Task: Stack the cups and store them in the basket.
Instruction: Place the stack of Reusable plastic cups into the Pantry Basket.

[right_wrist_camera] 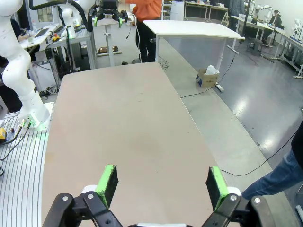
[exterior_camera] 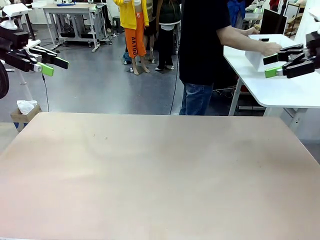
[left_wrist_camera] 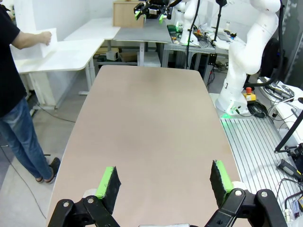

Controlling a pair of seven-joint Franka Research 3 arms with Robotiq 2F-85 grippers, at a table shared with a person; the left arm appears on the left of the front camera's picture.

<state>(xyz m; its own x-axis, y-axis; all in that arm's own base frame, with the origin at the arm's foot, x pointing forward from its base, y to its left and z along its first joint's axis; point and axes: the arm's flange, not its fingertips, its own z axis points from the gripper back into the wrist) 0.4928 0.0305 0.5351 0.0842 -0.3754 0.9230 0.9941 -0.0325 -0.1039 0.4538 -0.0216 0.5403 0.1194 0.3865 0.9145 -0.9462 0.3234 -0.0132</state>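
The cups are out of view. My left gripper (exterior_camera: 54, 65) (left_wrist_camera: 164, 182) hangs open high over the table's left side, nothing between its green pads. My right gripper (exterior_camera: 271, 66) (right_wrist_camera: 161, 182) hangs open high at the right, also holding nothing. Across the table, each wrist view catches the other gripper: the right gripper (left_wrist_camera: 151, 10) and the left gripper (right_wrist_camera: 108, 13). On the white side table (exterior_camera: 280, 92) a person's hands (exterior_camera: 271, 48) rest on a white box-like thing (exterior_camera: 254, 59) (left_wrist_camera: 35, 45), apparently the basket, partly hidden behind my right gripper.
The tan table (exterior_camera: 160, 170) (left_wrist_camera: 151, 123) (right_wrist_camera: 128, 132) lies bare between the arms. The person in a black shirt and jeans (exterior_camera: 200, 55) stands at its far edge, turned toward the side table. A small cardboard box (exterior_camera: 25, 112) sits on the floor at the far left.
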